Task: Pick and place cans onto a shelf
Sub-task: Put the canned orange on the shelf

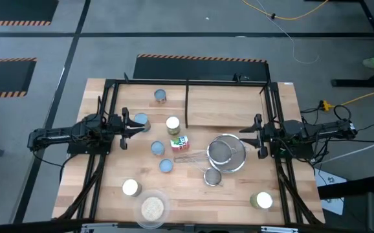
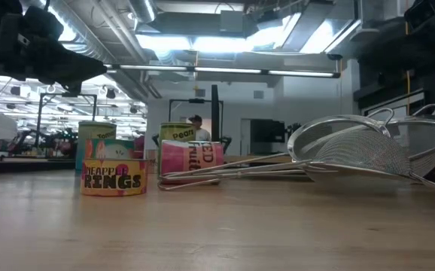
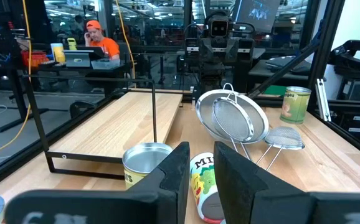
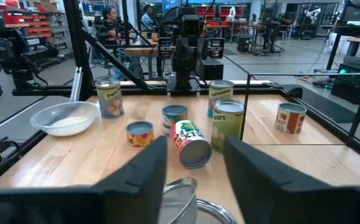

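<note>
Shelf (image 1: 229, 107) fills the table's far right part, holding no cans. Strainers (image 1: 227, 154) lie nearby. Seven cans stand scattered on the table; a labelled can (image 1: 180, 143) lies tipped. Left gripper (image 1: 137, 125) and right gripper (image 1: 245, 135) hover released, fingers apart.

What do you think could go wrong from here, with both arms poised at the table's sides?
The tipped can lies on its side beside the strainers; it may roll when gripped. A strainer handle reaches toward it and could snag the right gripper. The left gripper, open near an upright can, might knock it over.
</note>
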Action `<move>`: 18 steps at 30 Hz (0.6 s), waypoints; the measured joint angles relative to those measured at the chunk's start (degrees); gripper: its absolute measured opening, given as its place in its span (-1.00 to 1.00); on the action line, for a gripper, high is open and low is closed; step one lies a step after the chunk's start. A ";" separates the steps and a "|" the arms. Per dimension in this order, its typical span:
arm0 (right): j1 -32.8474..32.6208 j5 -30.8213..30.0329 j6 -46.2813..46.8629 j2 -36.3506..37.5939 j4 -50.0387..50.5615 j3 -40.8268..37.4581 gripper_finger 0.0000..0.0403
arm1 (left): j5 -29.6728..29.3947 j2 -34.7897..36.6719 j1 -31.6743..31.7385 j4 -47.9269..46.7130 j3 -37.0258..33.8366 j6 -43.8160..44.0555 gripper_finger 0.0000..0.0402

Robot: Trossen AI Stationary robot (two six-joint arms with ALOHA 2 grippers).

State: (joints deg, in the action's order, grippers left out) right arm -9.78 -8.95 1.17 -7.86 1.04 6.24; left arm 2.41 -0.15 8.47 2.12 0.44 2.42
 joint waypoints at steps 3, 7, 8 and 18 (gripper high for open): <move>0.00 0.02 0.08 0.00 0.04 0.00 0.02 | -0.01 0.00 0.01 -0.01 -0.01 0.00 -0.67; 0.00 0.02 -0.07 0.00 0.12 0.00 0.08 | 0.00 0.01 0.00 0.01 0.01 0.00 -0.67; 0.00 0.02 -0.11 0.00 0.09 0.00 0.09 | -0.01 0.01 0.01 -0.01 -0.01 0.00 -0.67; 0.00 3.96 -4.69 0.00 -16.67 0.00 0.09 | -0.02 -0.01 0.00 -0.01 -0.01 0.00 -0.67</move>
State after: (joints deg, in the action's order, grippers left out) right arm -9.78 -4.99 -3.53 -7.86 -15.63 6.24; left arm 2.39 -0.16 8.47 2.11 0.43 2.42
